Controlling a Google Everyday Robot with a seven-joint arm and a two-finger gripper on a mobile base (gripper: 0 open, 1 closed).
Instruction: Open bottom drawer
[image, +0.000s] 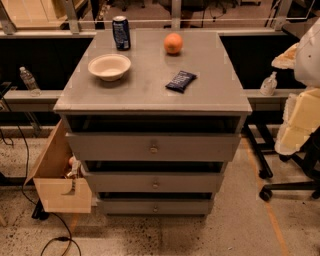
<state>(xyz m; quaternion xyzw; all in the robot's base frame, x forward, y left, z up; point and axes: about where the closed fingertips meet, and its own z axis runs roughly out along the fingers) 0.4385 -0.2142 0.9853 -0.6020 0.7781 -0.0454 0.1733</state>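
Gripper (301, 117) hung at the right edge, pale and partly cut off, well apart from the cabinet (150, 95); whether it was open or closed could not be told. No writing was readable on the can (121, 32) or dark packet (181, 80). Bottom drawer (125, 206) sat lowest, its knob (155, 208) centred. A bowl (109, 66) and orange (173, 43) lay on the grey top. A cardboard box (62, 195) stood left on speckled floor (200, 235).

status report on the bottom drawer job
Pincer partly in view, arm at right edge. Bottom drawer looks shut, knob untouched. Tan box beside its left end.
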